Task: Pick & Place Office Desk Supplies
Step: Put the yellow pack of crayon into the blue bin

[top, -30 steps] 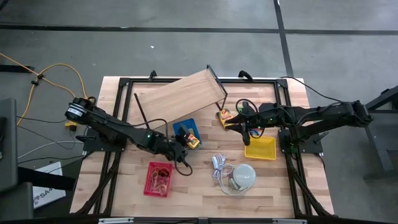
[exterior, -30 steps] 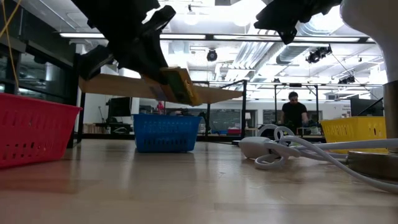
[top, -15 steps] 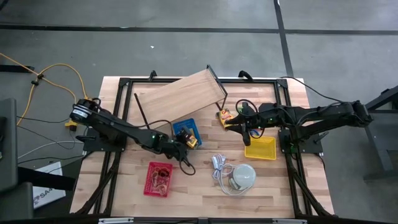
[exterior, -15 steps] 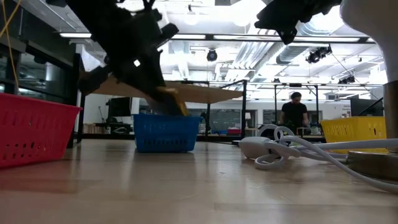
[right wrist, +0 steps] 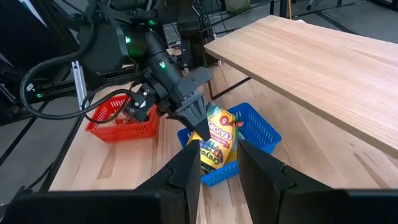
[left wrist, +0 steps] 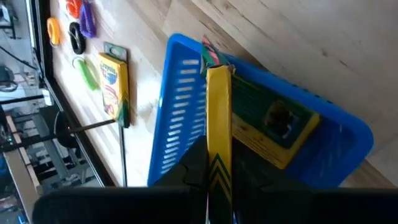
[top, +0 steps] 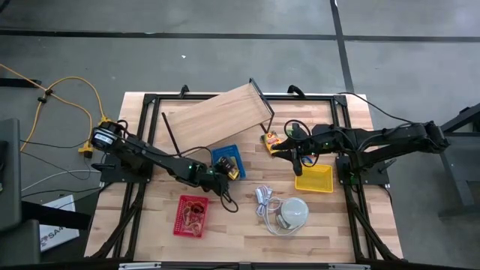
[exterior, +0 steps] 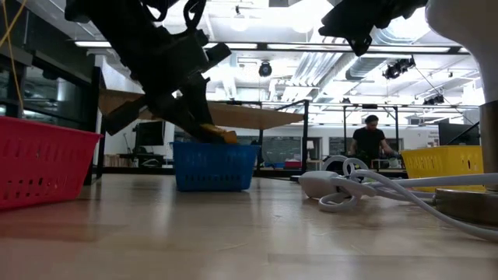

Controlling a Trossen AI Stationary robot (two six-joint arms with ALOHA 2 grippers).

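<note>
Three baskets sit on the table point(top: 150, 225): a red basket point(top: 191, 215) nearest the front edge, a yellow basket point(top: 314, 178) to the right, and a blue basket point(top: 227, 160) in the middle. In front of the yellow one lies a white dome point(top: 294, 213) with its cord point(top: 263, 201) curled just next to it, well clear of both arms. Behind the baskets a wooden board point(top: 217, 116) stands raised on a dark frame, overhanging the far part of the table.

The left gripper point(top: 220, 169) hangs at the blue basket's rim, its fingers pinched narrowly on a yellow packet point(left wrist: 218, 134) held edge-on over the basket. In the left wrist view, another yellow-green packet point(left wrist: 273, 124) lies flat inside the basket, right under the held one. Past the basket, a third packet point(left wrist: 114, 84) lies on the bare wood, with a green clip point(left wrist: 86, 71), an orange clip point(left wrist: 53, 30) and a purple clip point(left wrist: 87, 17) near it.

The right gripper point(top: 289, 154) hovers above the table between the blue and yellow baskets, fingers parted and empty. That same third packet point(top: 271, 140) lies on the table just beside it.
</note>
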